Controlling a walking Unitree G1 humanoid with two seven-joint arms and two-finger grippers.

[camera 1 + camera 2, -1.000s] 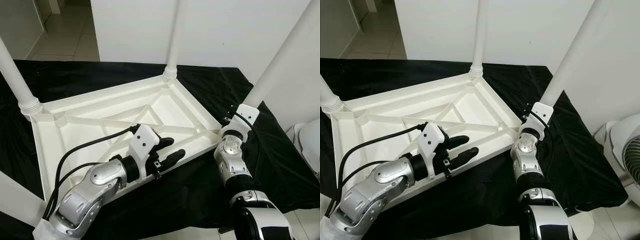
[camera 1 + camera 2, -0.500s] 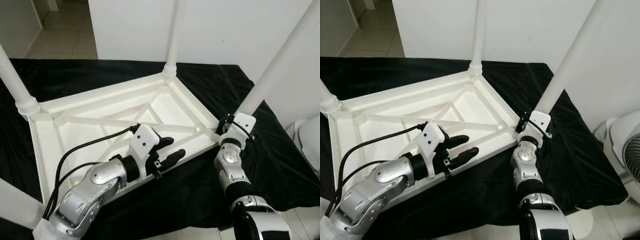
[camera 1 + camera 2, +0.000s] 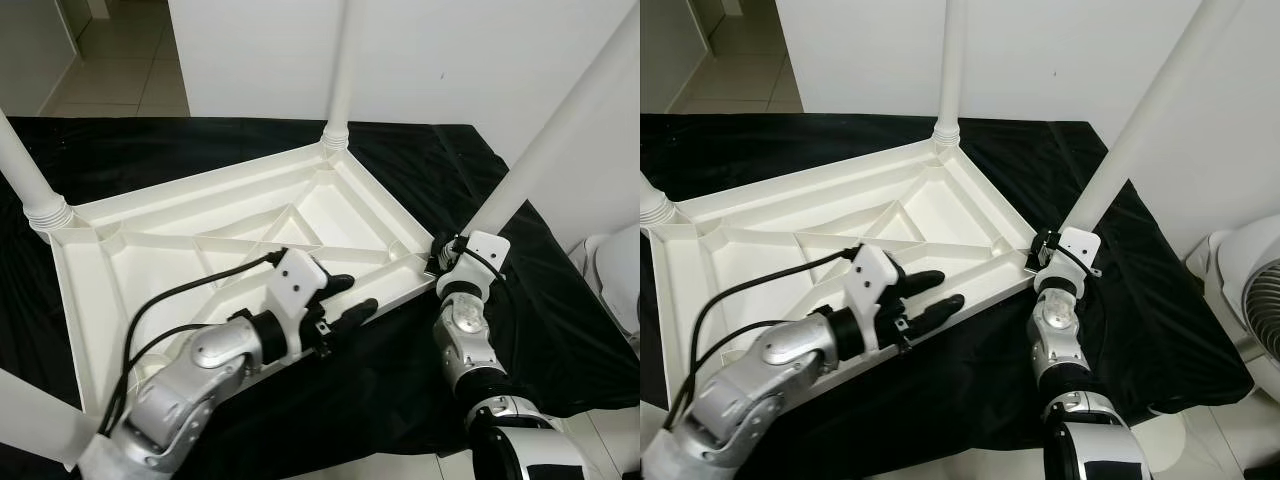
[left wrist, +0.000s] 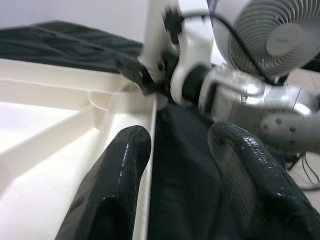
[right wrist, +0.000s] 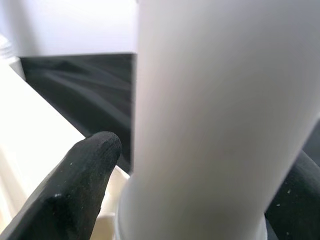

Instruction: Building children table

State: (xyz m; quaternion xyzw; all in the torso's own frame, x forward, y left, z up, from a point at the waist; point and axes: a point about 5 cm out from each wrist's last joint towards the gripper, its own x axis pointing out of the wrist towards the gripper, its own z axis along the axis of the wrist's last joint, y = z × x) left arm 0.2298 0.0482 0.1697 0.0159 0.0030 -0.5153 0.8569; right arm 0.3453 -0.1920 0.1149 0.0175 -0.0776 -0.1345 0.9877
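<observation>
While inverted on the black cloth, white plastic ribbed tabletop lies with long white tubular legs pointing upward. Right gripper open around the base of the near-right white leg, one black finger on either side, just above the corner socket. Leg axis tilted up and away to the right, not plumb. Left gripper parted, holding nothing, straddling the near rim, one finger inside. Right arm nearer the leg; seating judged to depend on straightening it over the socket.

One tabletop, four legs, one fan.
</observation>
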